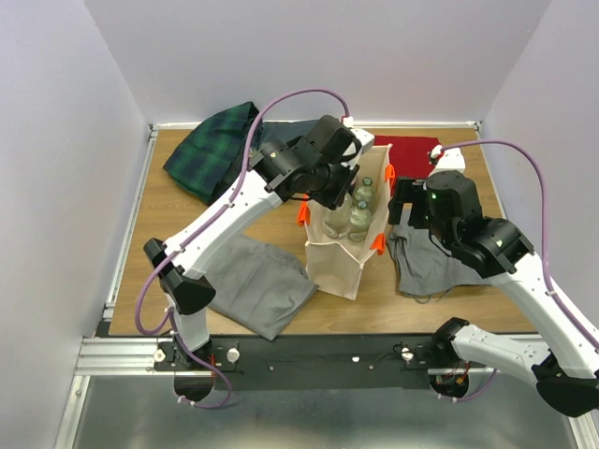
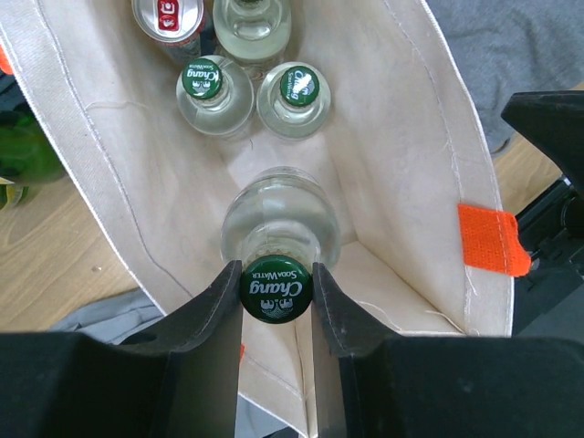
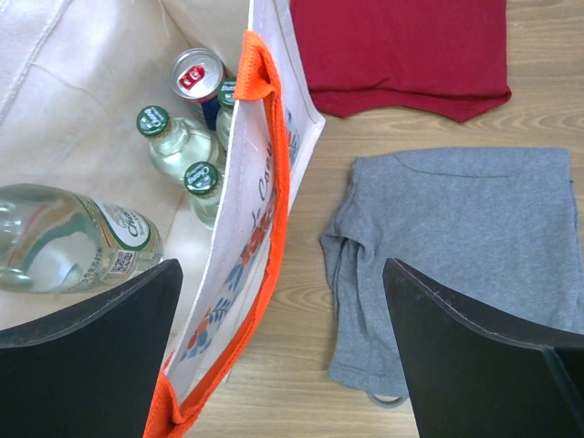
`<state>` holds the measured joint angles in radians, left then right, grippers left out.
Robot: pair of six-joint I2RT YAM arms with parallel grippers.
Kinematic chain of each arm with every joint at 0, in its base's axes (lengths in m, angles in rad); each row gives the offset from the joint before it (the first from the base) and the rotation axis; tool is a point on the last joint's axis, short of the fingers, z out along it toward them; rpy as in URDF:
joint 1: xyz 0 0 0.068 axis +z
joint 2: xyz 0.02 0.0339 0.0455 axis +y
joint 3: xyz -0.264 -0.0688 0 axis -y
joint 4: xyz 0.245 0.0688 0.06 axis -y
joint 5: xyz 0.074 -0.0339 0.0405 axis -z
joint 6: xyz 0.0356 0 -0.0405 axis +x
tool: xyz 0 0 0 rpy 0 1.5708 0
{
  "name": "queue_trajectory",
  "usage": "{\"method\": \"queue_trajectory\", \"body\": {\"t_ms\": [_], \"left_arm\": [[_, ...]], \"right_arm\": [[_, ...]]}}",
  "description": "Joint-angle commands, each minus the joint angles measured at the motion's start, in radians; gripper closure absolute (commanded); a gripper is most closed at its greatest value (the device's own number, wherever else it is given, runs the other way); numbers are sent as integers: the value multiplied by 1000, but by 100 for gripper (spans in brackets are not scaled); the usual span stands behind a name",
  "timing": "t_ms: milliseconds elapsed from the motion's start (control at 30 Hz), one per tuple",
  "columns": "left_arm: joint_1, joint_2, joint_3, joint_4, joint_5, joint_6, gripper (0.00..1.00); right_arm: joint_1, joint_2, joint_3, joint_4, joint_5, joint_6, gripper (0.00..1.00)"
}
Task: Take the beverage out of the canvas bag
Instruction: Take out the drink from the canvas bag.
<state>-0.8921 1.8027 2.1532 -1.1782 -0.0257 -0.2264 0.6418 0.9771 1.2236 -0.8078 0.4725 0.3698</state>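
I am looking down on a wooden table (image 1: 159, 220) sitting between plain white walls (image 1: 56, 140), an aluminium rail (image 1: 122, 354) running along its near edge.

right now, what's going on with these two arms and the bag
The left gripper is shut on the green cap of a clear glass bottle standing inside the canvas bag; the bottle is not out yet. Other bottles and a can sit further in. The right gripper is open, its fingers both just outside the bag's orange-trimmed wall, and a grey cloth lies on the table beside it.
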Motion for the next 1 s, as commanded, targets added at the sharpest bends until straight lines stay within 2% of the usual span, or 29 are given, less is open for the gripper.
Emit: {"method": "queue_trajectory", "body": {"t_ms": [0, 567, 967], "left_arm": [[-2, -103, 17, 81, -6, 21, 100], [-2, -131, 103, 91, -106, 35, 100], [-1, -166, 120, 187, -238, 36, 100]], "right_arm": [[6, -2, 30, -1, -25, 30, 0], [6, -15, 19, 2, -61, 69, 0], [4, -11, 16, -1, -72, 69, 0]]}}
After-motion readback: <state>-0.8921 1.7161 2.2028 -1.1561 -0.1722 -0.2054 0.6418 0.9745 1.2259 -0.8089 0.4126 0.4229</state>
